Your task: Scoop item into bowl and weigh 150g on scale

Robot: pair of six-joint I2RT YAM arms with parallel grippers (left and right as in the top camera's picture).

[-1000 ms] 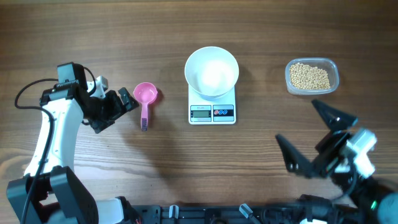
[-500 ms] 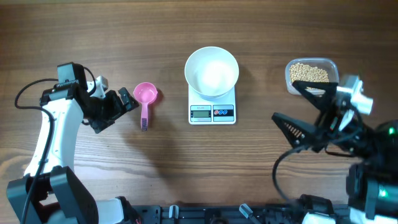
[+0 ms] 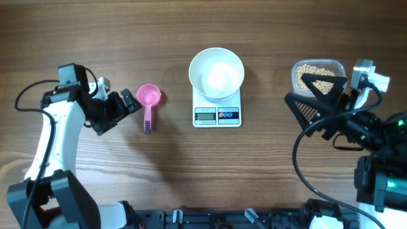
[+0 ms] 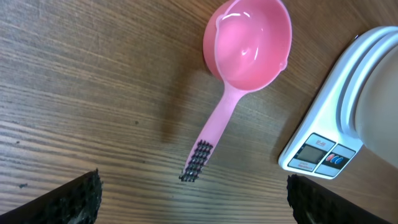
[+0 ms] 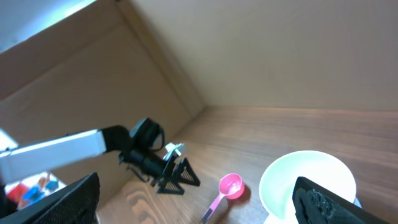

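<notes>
- Having moved level toward the far side, the right gripper (image 3: 296, 87) now hangs at the right side, beside the container (image 3: 341, 67); the left arm has not shifted.
- Right jaws stand wide apart with nothing between them. Seen from overhead, one finger crosses the container's near-left part and hides some of the beans (image 3: 320, 69).
- All beans in view lie in that clear container, at the far right, well apart from the scale (image 3: 217, 115).
- The bowl (image 3: 216, 73) sits on the scale's platform, at the middle of the table (image 3: 191, 165). Its rim overhangs the platform at the back.
- The scale's display and buttons face the near edge; the reading is too small to tell.
- A pink scoop (image 3: 149, 102) lies flat on the wood between the left gripper (image 3: 121, 111) and the scale, cup toward the far side, handle toward the near edge.
- Left jaws are also fully spread and hold nothing. From the left wrist, the scoop (image 4: 242, 56) lies ahead between the two fingertips, touching neither.
- The right wrist camera looks across the table at the bowl (image 5: 305, 180), the scoop (image 5: 227, 186) and the left arm, with beige panels behind.
- A black cable loops beside each arm.
</notes>
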